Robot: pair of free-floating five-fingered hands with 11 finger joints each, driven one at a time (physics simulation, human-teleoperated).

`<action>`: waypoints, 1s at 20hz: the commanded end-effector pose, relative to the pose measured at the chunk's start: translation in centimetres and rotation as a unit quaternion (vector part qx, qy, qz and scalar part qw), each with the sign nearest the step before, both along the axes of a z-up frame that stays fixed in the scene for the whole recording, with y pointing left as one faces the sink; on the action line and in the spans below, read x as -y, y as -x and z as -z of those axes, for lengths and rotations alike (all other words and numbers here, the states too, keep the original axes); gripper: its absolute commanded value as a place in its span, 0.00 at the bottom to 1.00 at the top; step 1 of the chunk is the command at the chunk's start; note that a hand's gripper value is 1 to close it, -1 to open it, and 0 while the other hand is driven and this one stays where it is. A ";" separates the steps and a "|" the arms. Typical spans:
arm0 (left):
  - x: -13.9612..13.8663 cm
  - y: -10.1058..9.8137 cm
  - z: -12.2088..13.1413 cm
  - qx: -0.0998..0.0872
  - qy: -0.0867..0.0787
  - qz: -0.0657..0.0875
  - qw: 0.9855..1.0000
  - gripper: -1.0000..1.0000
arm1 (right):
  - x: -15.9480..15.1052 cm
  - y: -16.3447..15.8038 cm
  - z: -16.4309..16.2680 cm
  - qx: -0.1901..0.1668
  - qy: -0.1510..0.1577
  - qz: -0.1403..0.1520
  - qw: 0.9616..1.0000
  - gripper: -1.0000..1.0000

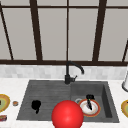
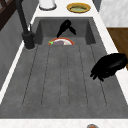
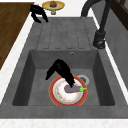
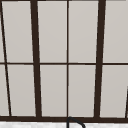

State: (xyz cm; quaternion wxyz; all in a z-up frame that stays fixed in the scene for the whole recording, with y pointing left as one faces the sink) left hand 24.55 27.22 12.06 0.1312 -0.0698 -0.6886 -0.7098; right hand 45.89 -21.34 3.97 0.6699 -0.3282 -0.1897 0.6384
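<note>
In the sink's basin (image 1: 106, 100) lies a white plate with an orange rim (image 3: 55, 98) (image 1: 96, 110) (image 2: 61, 40). A purple eggplant (image 3: 72, 89) with a green stem rests on it. My right hand (image 3: 61, 70) (image 1: 89, 99) (image 2: 65, 27) reaches down from above, straight fingers just above the eggplant and thumb spread away. My left hand (image 1: 36, 105) (image 2: 110, 65) (image 3: 37, 11) hovers over the drainboard's front part, fingers hanging relaxed and holding nothing. A big red ball (image 1: 67, 115) covers the sink's front edge in the front view.
A black faucet (image 1: 68, 72) (image 3: 101, 37) (image 2: 26, 32) stands behind the sink. Yellow plates sit on the counter at the left (image 1: 3, 102) (image 3: 53, 4) and right (image 1: 125, 108) (image 2: 78, 7). A white container (image 2: 47, 3) (image 1: 125, 83) stands at the back right. The drain (image 3: 83, 79) lies beside the plate.
</note>
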 end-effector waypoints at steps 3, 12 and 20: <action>0.0 0.0 0.0 0.000 0.000 0.000 1.000 0.50 | 0.0 1.2 0.9 0.090 0.031 -0.001 0.995 0.00; 0.0 0.0 0.0 0.000 0.000 0.000 1.000 0.50 | -0.2 -2.8 4.7 0.058 0.031 -0.039 0.997 0.00; 0.0 0.0 0.0 0.000 0.000 0.000 1.000 0.50 | 0.3 -7.0 8.4 0.065 0.009 -0.057 0.996 0.00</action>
